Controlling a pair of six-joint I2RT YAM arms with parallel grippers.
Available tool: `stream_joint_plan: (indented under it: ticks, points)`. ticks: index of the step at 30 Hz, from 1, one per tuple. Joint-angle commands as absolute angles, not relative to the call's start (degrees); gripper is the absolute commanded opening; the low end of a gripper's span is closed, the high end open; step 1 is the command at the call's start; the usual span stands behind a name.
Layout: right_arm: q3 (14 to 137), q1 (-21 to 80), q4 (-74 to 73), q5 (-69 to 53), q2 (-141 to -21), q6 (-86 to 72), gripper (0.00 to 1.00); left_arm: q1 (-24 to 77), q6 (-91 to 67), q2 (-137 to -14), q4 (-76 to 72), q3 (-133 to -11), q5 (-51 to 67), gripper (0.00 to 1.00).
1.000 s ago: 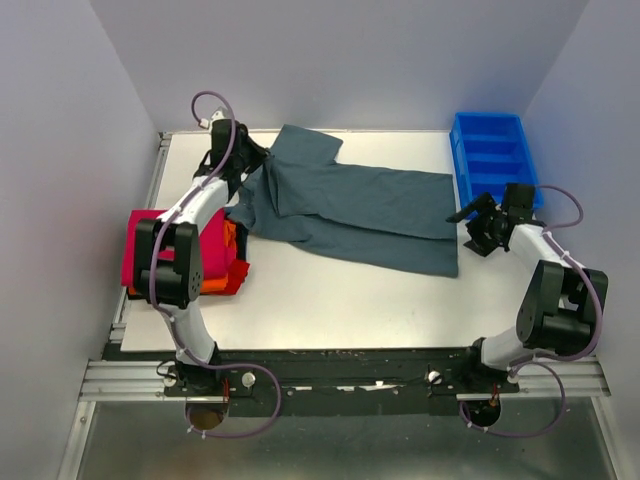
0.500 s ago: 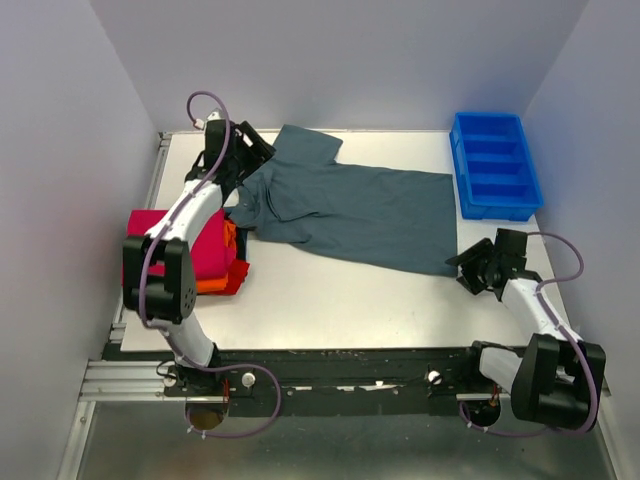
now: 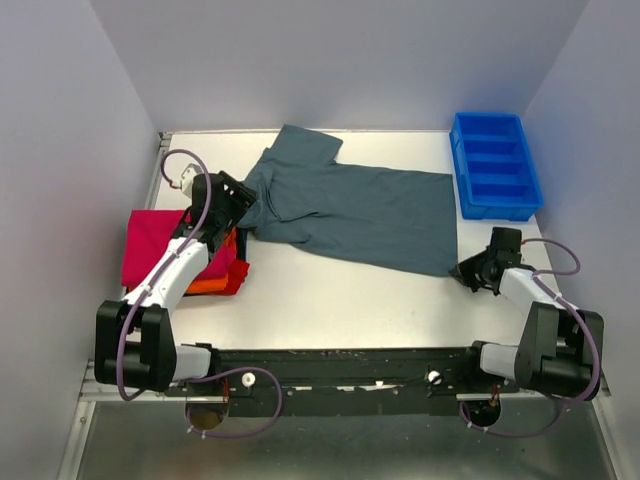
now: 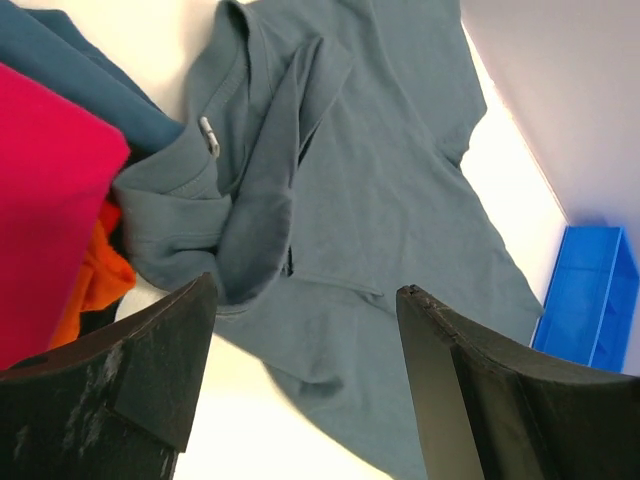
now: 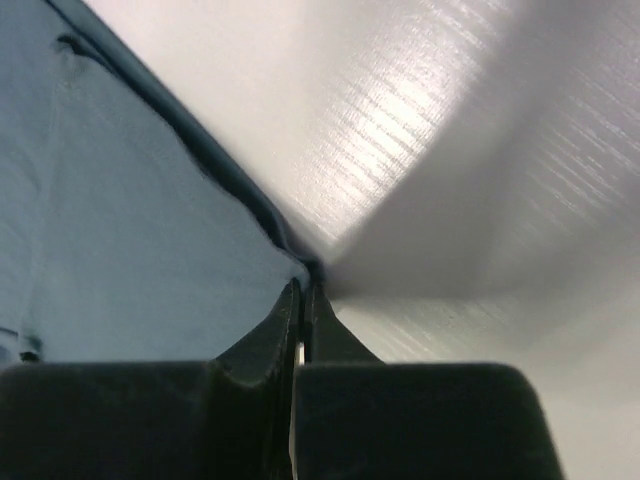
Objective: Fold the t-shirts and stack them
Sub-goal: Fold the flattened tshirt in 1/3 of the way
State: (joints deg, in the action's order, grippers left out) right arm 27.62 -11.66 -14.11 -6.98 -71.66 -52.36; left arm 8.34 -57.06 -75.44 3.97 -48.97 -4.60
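A slate grey-blue t-shirt (image 3: 360,210) lies spread across the middle of the table, its collar end bunched at the left. My left gripper (image 3: 230,203) hovers open well above that bunched collar and sleeve (image 4: 260,200), with nothing between its fingers (image 4: 307,286). My right gripper (image 3: 463,270) is low at the shirt's near right corner. Its fingers (image 5: 303,283) are pressed together on the corner of the hem (image 5: 130,220). A folded crimson-pink t-shirt (image 3: 150,240) rests on a folded orange one (image 3: 215,280) at the left edge.
A bright blue plastic tray (image 3: 495,165) with compartments stands at the back right, also in the left wrist view (image 4: 590,295). Walls close in the table at the left, back and right. White tabletop (image 3: 340,300) shows in front of the shirt.
My left gripper has opened, let go of the shirt's collar end and drawn back toward the near left. My right gripper has come down to the near right corner and shut there.
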Motion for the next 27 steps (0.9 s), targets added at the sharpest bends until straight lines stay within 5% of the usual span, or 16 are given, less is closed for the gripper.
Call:
stream_joint_plan:
  ticks: [1, 9, 18, 21, 27]
  points:
    - [28.47, -11.95, -17.48, -1.33, -72.43, -53.09, 0.01, 8.53, -59.06, -72.77, 3.78, -47.38, -7.83, 0.83]
    - [35.14, -23.89, -22.4, -0.35, -68.47, -47.55, 0.01, 11.95, -57.66, -75.32, 5.36, -47.9, -8.35, 0.82]
    - [36.65, -24.35, -19.16, -5.71, -71.54, -46.76, 0.01, 16.16, -59.41, -77.52, 5.71, -47.64, -9.75, 0.8]
    - [35.78, -24.35, -18.2, -5.98, -70.75, -46.58, 0.01, 16.7, -59.85, -78.4, 5.97, -47.29, -8.88, 0.7]
    - [34.02, -24.35, -17.14, -6.5, -69.52, -46.49, 0.01, 17.84, -57.22, -73.93, 12.74, -43.61, -12.74, 0.69]
